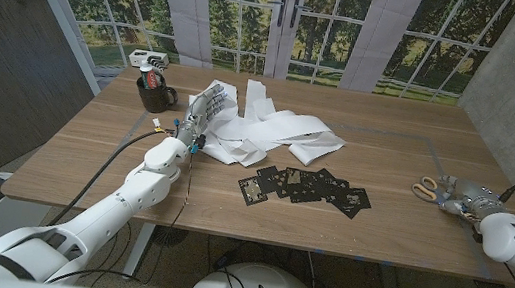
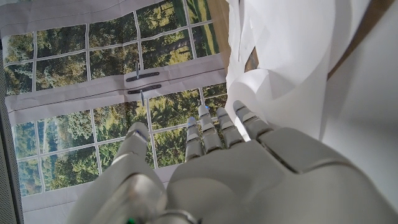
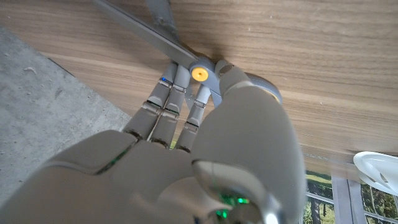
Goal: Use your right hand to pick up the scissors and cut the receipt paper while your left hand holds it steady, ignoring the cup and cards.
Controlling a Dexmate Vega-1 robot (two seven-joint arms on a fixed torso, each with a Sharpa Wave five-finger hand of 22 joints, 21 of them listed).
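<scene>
The white receipt paper lies crumpled in a loose pile at the table's middle back. My left hand is at the pile's left edge, fingers straight and apart, holding nothing. In the left wrist view the paper hangs close beside that hand. The scissors, with orange handles, lie on the table at the far right. My right hand is right against them. In the right wrist view its fingertips and thumb close around the orange pivot of the scissors, whose blades lie on the wood. A firm grip cannot be made out.
A black cup stands just left of my left hand. Several black cards are spread in front of the paper. A small white box sits at the back left. The table's right edge is close to my right hand.
</scene>
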